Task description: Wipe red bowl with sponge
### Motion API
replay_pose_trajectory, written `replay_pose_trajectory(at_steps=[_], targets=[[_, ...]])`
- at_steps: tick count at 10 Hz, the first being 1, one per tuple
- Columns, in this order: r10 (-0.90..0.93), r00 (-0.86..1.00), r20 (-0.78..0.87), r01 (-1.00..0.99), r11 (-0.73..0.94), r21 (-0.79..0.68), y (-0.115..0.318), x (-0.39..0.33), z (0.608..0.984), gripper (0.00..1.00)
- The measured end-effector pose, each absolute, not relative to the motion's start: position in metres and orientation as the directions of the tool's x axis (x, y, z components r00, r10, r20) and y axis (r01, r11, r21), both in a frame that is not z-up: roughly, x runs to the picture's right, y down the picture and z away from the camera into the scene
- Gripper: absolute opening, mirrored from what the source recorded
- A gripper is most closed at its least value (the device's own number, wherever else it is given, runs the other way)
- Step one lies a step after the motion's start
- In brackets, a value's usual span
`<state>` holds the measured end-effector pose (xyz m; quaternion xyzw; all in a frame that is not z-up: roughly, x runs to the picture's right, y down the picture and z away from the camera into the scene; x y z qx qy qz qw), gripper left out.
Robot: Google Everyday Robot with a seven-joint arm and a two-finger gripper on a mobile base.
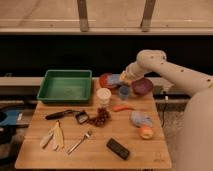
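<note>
The red bowl sits at the back of the wooden table, right of the green tray, partly covered by the sponge. My gripper reaches in from the right on the white arm and is shut on a light blue sponge, which lies on or just over the bowl's right side. The bowl's inside is mostly hidden by the sponge and the gripper.
A green tray is at the back left. A purple bowl, a blue cup and a white cup stand close to the red bowl. A carrot, grapes, cloth, orange fruit, black block and utensils lie nearer the front.
</note>
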<state>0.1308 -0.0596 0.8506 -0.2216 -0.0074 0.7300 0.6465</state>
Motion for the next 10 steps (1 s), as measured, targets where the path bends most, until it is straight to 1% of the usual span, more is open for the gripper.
replay_pose_trajectory(at_steps=[1,2,5,8,10], targets=[[0.953,-0.052,-0.299,-0.944,-0.144,-0.296,-0.067,0.123,0.855,0.0],[0.963,-0.079,-0.259,-0.939,-0.159,-0.306,-0.077,0.119,0.857,0.0],[0.973,-0.16,-0.169,-0.921,-0.209,-0.328,-0.092,0.124,0.845,0.0],[0.973,-0.156,-0.173,-0.925,-0.205,-0.321,-0.091,0.123,0.846,0.0],[0.97,-0.127,-0.208,-0.933,-0.188,-0.307,-0.089,0.115,0.857,0.0]])
